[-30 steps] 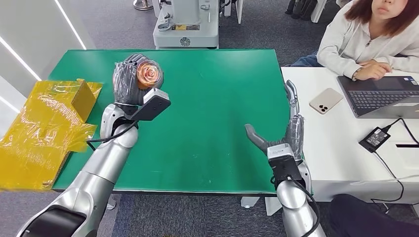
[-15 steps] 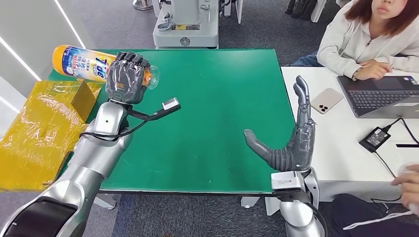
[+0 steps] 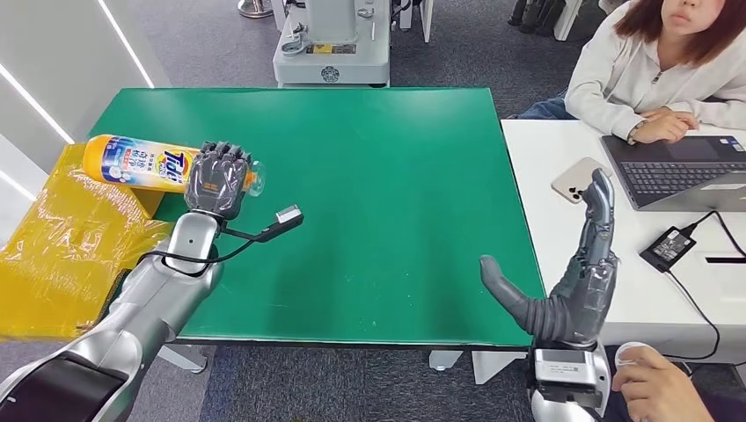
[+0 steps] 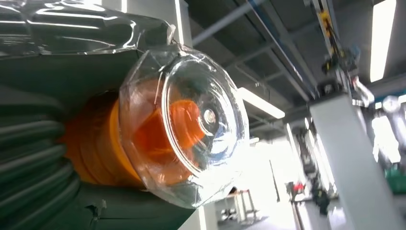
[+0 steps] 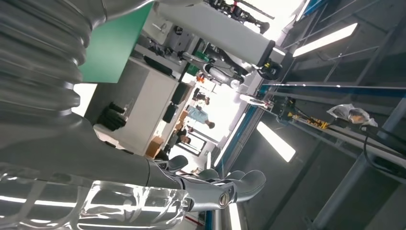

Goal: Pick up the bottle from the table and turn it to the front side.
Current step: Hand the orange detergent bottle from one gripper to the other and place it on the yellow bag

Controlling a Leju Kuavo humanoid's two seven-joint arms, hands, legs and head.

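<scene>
Left hand grips the bottle near its neck, fingers wrapped tight; glossy orange plastic cylinder with a blue-white label, lying sideways in the air over the left edge of the green table. Clear domed cap over the orange nozzle. Right hand is empty, fingers straight and spread, upright at the table's right front corner. Crinkled yellow wrap sits on the table's left end. Matte green middle is free.
</scene>
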